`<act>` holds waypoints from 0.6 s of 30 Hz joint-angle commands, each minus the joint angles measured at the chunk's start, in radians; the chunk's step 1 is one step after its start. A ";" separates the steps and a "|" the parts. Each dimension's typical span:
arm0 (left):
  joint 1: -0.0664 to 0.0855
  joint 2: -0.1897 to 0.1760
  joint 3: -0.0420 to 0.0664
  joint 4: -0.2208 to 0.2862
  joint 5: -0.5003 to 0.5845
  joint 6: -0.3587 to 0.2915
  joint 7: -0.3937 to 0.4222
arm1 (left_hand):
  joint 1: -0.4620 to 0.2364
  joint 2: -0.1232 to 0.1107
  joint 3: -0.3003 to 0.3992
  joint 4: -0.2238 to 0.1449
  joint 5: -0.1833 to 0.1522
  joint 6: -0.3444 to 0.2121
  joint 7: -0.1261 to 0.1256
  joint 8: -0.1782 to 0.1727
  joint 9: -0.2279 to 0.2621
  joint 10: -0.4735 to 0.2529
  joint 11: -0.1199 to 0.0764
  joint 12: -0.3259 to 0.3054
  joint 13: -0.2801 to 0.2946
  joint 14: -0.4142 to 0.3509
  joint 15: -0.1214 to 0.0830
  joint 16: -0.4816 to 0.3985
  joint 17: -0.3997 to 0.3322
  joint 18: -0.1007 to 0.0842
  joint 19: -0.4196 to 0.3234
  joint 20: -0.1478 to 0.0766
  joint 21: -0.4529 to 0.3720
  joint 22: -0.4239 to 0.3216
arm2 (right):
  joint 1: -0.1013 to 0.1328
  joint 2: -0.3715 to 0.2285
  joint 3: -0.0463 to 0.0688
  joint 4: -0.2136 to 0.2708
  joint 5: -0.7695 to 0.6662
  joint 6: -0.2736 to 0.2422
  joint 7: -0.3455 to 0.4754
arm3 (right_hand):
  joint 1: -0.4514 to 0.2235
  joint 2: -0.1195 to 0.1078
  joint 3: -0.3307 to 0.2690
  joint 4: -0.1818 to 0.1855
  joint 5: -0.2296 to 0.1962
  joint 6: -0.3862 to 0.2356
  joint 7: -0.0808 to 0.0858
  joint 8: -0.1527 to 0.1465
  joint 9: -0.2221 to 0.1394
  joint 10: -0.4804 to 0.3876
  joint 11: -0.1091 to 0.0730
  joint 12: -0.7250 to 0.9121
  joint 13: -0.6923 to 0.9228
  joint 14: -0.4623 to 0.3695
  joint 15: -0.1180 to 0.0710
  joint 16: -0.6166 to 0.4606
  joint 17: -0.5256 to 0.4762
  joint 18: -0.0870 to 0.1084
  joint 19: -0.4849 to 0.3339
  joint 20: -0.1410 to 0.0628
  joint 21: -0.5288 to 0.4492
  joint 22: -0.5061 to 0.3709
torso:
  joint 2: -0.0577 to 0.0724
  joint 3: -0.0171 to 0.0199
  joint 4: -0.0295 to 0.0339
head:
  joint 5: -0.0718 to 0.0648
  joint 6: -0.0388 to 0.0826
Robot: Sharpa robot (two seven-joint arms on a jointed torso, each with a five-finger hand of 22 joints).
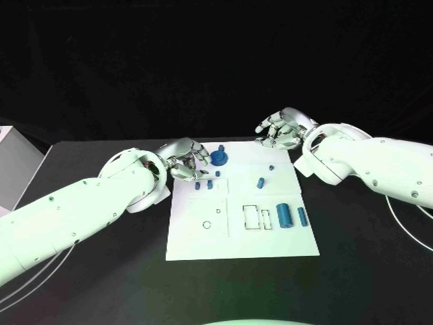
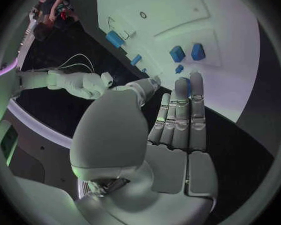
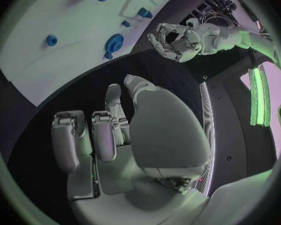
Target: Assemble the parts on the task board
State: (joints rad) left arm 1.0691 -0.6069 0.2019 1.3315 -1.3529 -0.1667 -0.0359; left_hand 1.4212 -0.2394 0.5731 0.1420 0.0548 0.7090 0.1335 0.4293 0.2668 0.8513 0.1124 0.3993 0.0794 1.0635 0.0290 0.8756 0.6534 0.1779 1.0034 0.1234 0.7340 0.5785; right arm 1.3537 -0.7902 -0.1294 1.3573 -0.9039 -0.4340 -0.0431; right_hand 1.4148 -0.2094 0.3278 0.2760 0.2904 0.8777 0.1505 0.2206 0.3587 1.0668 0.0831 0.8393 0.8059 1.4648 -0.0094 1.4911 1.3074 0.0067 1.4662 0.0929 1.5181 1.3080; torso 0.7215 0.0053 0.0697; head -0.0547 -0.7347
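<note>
Both hands hover empty at the task board's far end

The left hand (image 1: 187, 160), fingers loosely spread, sits over the task board (image 1: 241, 237) near small blue parts (image 1: 203, 184); the right hand (image 1: 282, 130), fingers curled, hangs over the tabletop (image 1: 373, 271) beyond the board's far corner

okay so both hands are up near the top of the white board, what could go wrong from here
1. The left robot hand hovers right over the small blue parts at the task board's upper left; lowering it could knock them out of place.
2. The round blue part lies close beside that hand, so a sideways sweep might push it.
3. The right robot hand sits at the board's far edge, empty; reaching in for the blue cylinders could drag its arm across other pieces.
</note>
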 commanded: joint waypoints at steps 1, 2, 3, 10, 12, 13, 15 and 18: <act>0.006 0.026 -0.006 -0.028 -0.113 -0.054 0.074 | 0.007 0.010 -0.011 0.002 -0.003 0.030 -0.006 -0.030 -0.021 0.041 -0.001 -0.046 -0.018 0.023 -0.002 0.017 -0.013 0.006 0.025 -0.003 -0.002 -0.003 | 0.000 0.001 0.000 0.001 -0.007 -0.023 0.026 | -0.002 -0.013 0.007 0.002 0.004 0.003 0.002 0.005 0.001 -0.024 -0.021 -0.005 -0.003 0.069 -0.007 -0.006 0.110 0.008 0.087 -0.009 -0.002 0.216 | 0.002 0.0003 -0.0016 | -0.002 0.003; 0.007 0.032 -0.009 -0.034 -0.119 -0.054 0.076 | 0.010 0.012 -0.011 0.002 -0.003 0.044 -0.006 -0.037 -0.026 0.054 -0.002 -0.066 -0.018 0.028 -0.004 0.023 -0.017 0.006 0.030 -0.004 0.000 -0.003 | 0.000 0.001 0.000 0.001 -0.007 -0.023 0.027 | -0.002 -0.013 0.007 0.002 0.004 0.003 0.002 0.005 0.001 -0.024 -0.021 -0.005 -0.003 0.069 -0.007 -0.006 0.110 0.008 0.087 -0.009 -0.002 0.216 | 0.003 0.0007 -0.0021 | -0.001 0.003; 0.012 0.046 -0.016 -0.051 -0.130 -0.053 0.080 | 0.013 0.013 -0.011 0.002 -0.004 0.055 -0.006 -0.043 -0.030 0.062 -0.003 -0.082 -0.018 0.030 -0.006 0.027 -0.020 0.006 0.034 -0.006 0.000 -0.003 | 0.000 0.002 0.000 0.001 -0.007 -0.023 0.027 | -0.002 -0.013 0.007 0.002 0.004 0.003 0.002 0.005 0.001 -0.024 -0.021 -0.005 -0.003 0.069 -0.007 -0.006 0.110 0.008 0.087 -0.009 -0.002 0.216 | 0.002 0.0004 -0.0013 | -0.001 0.003; 0.034 0.103 -0.048 -0.125 -0.180 -0.036 0.088 | 0.028 0.014 0.013 -0.012 -0.002 0.131 0.002 -0.087 -0.060 0.137 -0.007 -0.202 -0.017 0.076 -0.011 0.114 -0.026 0.005 0.073 -0.013 0.052 0.030 | 0.000 0.003 0.001 0.002 -0.006 -0.025 0.028 | -0.003 -0.014 0.009 0.002 0.004 0.003 0.002 0.005 0.001 -0.023 -0.021 -0.007 -0.006 0.069 -0.007 -0.008 0.108 0.008 0.087 -0.010 -0.003 0.216 | 0.002 0.0001 -0.0017 | -0.003 0.002; 0.038 0.115 -0.052 -0.140 -0.191 -0.033 0.085 | 0.021 0.010 0.016 -0.011 -0.003 0.137 0.004 -0.097 -0.065 0.149 -0.007 -0.222 -0.016 0.088 -0.009 0.144 -0.023 0.005 0.079 -0.012 0.068 0.041 | 0.000 0.004 0.001 0.002 -0.006 -0.026 0.028 | -0.003 -0.014 0.009 0.002 0.004 0.003 0.002 0.005 0.001 -0.023 -0.021 -0.007 -0.006 0.069 -0.007 -0.008 0.108 0.008 0.087 -0.010 -0.003 0.216 | 0.002 0.0003 -0.0019 | -0.004 0.003; 0.040 0.119 -0.053 -0.145 -0.196 -0.030 0.083 | 0.019 0.010 0.016 -0.010 -0.003 0.138 0.004 -0.098 -0.066 0.150 -0.008 -0.224 -0.016 0.088 -0.009 0.147 -0.023 0.005 0.079 -0.012 0.069 0.042 | 0.000 0.004 0.001 0.003 -0.006 -0.027 0.028 | -0.003 -0.014 0.009 0.002 0.004 0.003 0.002 0.005 0.001 -0.023 -0.021 -0.007 -0.006 0.069 -0.007 -0.008 0.108 0.008 0.087 -0.010 -0.003 0.216 | 0.003 0.0004 -0.0022 | -0.005 0.003; 0.043 0.126 -0.055 -0.154 -0.204 -0.022 0.079 | 0.011 0.006 0.012 -0.006 -0.003 0.140 0.004 -0.104 -0.069 0.156 -0.008 -0.235 -0.016 0.096 -0.009 0.167 -0.020 0.005 0.084 -0.010 0.079 0.049 | 0.000 0.004 0.001 0.002 -0.006 -0.028 0.028 | -0.003 -0.014 0.009 0.002 0.004 0.003 0.002 0.005 0.001 -0.023 -0.021 -0.007 -0.006 0.069 -0.007 -0.008 0.108 0.008 0.087 -0.010 -0.003 0.216 | 0.002 -0.0003 -0.0014 | -0.005 0.002; 0.048 0.139 -0.057 -0.168 -0.212 0.003 0.072 | 0.003 -0.001 0.004 -0.002 -0.004 0.145 0.002 -0.114 -0.073 0.161 -0.008 -0.254 -0.016 0.108 -0.007 0.201 -0.017 0.004 0.094 -0.007 0.100 0.066 | 0.000 0.004 0.001 0.003 -0.006 -0.031 0.029 | -0.003 -0.014 0.010 0.001 0.005 0.003 0.002 0.006 0.001 -0.023 -0.021 -0.008 -0.008 0.068 -0.007 -0.008 0.107 0.009 0.086 -0.010 -0.005 0.214 | 0.002 0.0000 -0.0015 | -0.008 0.001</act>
State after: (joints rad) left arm 1.1142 -0.4728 0.1445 1.1669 -1.5214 -0.1909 0.0262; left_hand 1.4268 -0.2339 0.5793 0.1369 0.0548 0.8476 0.1377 0.3207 0.1944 1.0066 0.1019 0.1478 0.0625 1.1660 0.0217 1.0719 0.6365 0.1779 1.0906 0.1185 0.8302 0.6411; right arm 1.3537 -0.7870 -0.1294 1.3584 -0.9036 -0.4573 -0.0295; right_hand 1.4108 -0.2134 0.3304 0.2787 0.2903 0.8775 0.1471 0.2205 0.3586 1.0519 0.0718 0.8341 0.7990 1.4648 -0.0093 1.4870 1.3074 0.0068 1.4661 0.0930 1.5181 1.3078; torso 0.7240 0.0055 0.0679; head -0.0603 -0.7328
